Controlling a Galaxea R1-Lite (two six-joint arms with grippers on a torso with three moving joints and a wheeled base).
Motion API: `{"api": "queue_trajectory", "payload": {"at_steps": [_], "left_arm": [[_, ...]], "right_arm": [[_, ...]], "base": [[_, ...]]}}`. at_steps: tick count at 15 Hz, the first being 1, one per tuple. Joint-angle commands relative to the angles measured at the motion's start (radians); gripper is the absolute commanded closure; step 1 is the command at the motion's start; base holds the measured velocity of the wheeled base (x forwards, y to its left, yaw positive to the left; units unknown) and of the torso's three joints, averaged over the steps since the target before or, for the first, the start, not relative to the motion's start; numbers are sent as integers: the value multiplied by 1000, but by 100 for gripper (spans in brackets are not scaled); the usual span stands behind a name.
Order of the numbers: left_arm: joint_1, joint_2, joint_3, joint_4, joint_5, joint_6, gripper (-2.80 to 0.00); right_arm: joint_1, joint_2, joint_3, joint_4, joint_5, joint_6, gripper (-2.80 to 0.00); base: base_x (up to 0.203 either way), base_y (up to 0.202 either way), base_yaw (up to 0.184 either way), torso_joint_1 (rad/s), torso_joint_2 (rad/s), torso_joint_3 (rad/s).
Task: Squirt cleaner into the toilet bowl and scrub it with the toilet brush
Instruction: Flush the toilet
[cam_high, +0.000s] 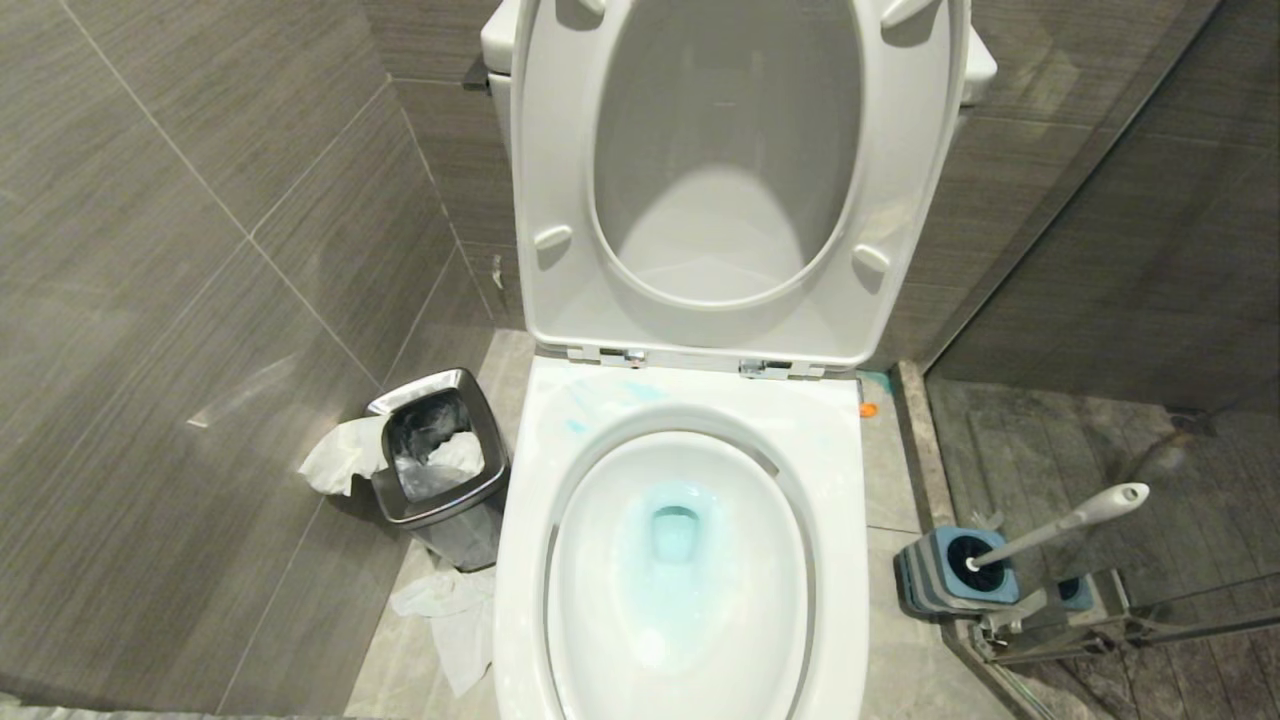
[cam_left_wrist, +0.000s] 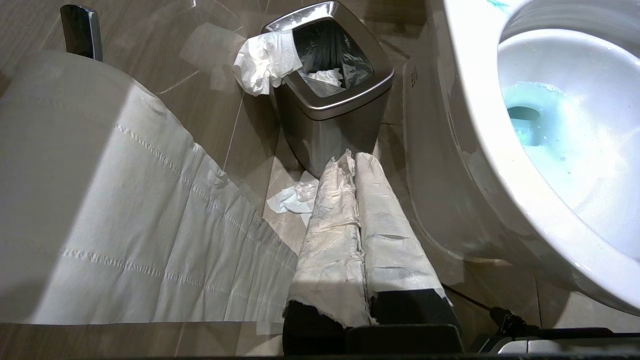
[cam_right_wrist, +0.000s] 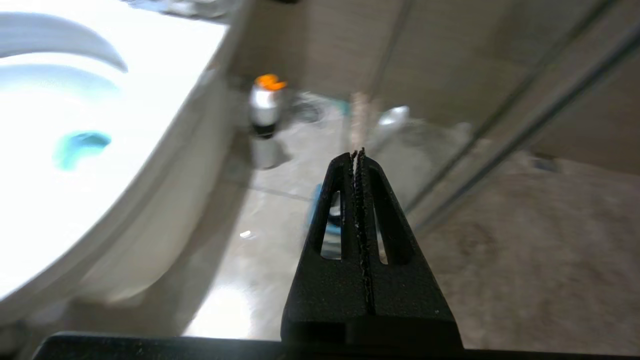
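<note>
- The large glossy white ceramic toilet bowl (cam_high: 850, 480) is sitting in the middle of the head view, its white seat and lid (cam_high: 560, 180) standing raised at twelve o'clock above the chrome hinges (cam_high: 765, 368).
- Translucent turquoise-blue cleaner (cam_high: 675, 530) is tinting the water in the basin pale blue, and thin smears of it are lying on the broad rim at about eleven o'clock from the water.
- The toilet brush (cam_high: 1060, 525), with its long slim white-grey plastic handle, is standing in the squat square blue-and-grey holder (cam_high: 935, 580) at about three o'clock from the bowl, on the floor just beside it; the handle is leaning away toward two o'clock and the round black bristle head is sitting down in the holder.
- A small steel-rimmed waste bin (cam_high: 400, 500) with a black liner is standing at nine o'clock from the bowl, with crumpled white tissue (cam_high: 345, 455) hanging over its edge and more lying on the grey tiled floor (cam_high: 900, 690).
- The left gripper (cam_left_wrist: 352, 160), its fingers wrapped in white paper, is pointing at the bin with its jaws pressed together on nothing.
- The right gripper (cam_right_wrist: 358, 152), bare black, is hanging over the floor beside the bowl, jaws clenched and empty.
- A small bottle with an orange cap (cam_right_wrist: 265, 107) is standing on the floor against the bowl's side.
</note>
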Motion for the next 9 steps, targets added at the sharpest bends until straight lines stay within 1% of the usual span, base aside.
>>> {"api": "queue_trajectory", "payload": {"at_steps": [1, 3, 4, 6, 7, 9], "left_arm": [[0, 1, 2, 0, 0, -1, 0], [0, 1, 3, 0, 0, -1, 0], [-1, 0, 3, -1, 0, -1, 0], [0, 0, 3, -1, 0, -1, 0], [0, 0, 2, 1, 0, -1, 0], [0, 1, 2, 1, 0, -1, 0]], "right_arm": [[0, -10, 1, 72, 69, 0, 0], [1, -10, 1, 85, 104, 3, 0], [1, -10, 1, 107, 104, 19, 0], [1, -10, 1, 131, 95, 119, 0], [1, -10, 1, 130, 85, 137, 0], [1, -10, 1, 130, 83, 139, 0]], "base": [[0, 0, 0, 0, 0, 0], [0, 0, 0, 0, 0, 0], [0, 0, 0, 0, 0, 0], [0, 0, 0, 0, 0, 0], [0, 0, 0, 0, 0, 0], [0, 0, 0, 0, 0, 0]]}}
